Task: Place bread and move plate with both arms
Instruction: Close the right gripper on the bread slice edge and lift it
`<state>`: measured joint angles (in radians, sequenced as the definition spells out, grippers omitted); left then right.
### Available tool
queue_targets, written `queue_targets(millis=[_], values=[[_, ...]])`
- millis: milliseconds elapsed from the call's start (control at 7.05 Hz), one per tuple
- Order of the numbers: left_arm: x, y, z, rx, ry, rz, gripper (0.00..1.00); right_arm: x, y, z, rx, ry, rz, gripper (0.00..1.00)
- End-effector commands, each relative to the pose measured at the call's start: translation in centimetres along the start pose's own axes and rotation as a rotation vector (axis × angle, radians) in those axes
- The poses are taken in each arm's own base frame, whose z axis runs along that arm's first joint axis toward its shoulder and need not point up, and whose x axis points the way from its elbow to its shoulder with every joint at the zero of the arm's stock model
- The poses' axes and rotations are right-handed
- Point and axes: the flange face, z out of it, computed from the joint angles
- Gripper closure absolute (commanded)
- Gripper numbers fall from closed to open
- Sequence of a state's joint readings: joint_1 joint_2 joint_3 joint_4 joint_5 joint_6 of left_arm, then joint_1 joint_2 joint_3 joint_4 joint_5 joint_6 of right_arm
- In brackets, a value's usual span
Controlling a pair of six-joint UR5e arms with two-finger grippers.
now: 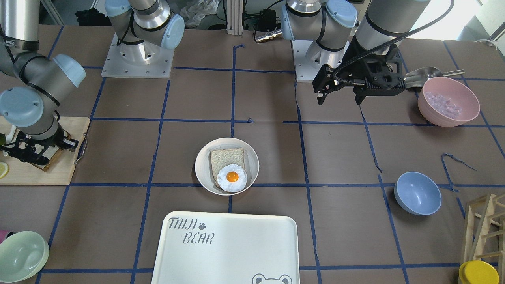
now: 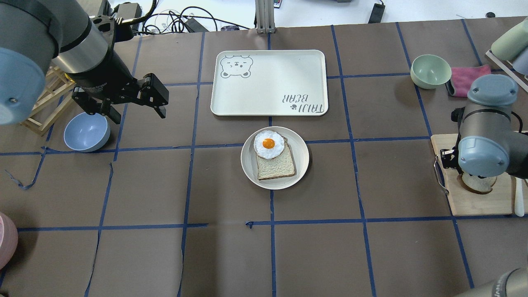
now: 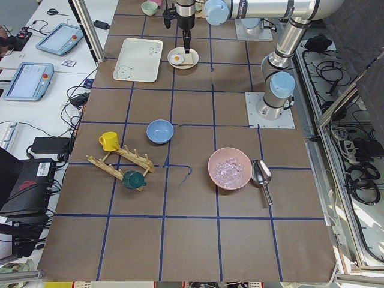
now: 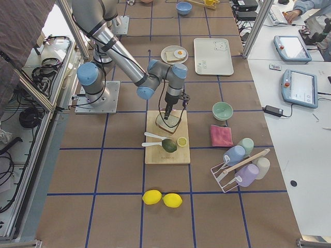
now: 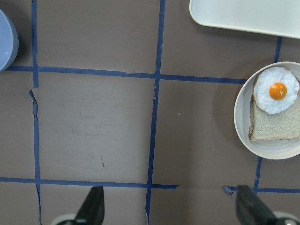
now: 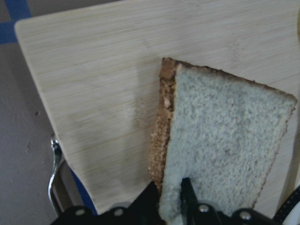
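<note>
Well to the robot's right of the plate, the wooden cutting board bore the bread. It was a thick slice with pale speckled crumb and dark brown crust, its long axis running diagonally away from the right gripper and its domed end toward the robot. That gripper was closing on the slice's near edge, while well to the plate's left the left gripper hung with fingers spread wide, grasping nothing.
</note>
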<state>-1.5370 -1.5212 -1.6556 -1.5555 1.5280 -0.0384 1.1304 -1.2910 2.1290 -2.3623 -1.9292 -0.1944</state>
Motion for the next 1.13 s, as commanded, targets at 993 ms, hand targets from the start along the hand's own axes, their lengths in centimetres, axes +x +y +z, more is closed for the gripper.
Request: queue_targets(millis=[993], values=[[-0.2, 0.2, 0.1, -0.003, -0.004, 0.001, 0.00, 0.3, -1.8, -13.4, 0.051, 0.100, -0.083, 1.00]])
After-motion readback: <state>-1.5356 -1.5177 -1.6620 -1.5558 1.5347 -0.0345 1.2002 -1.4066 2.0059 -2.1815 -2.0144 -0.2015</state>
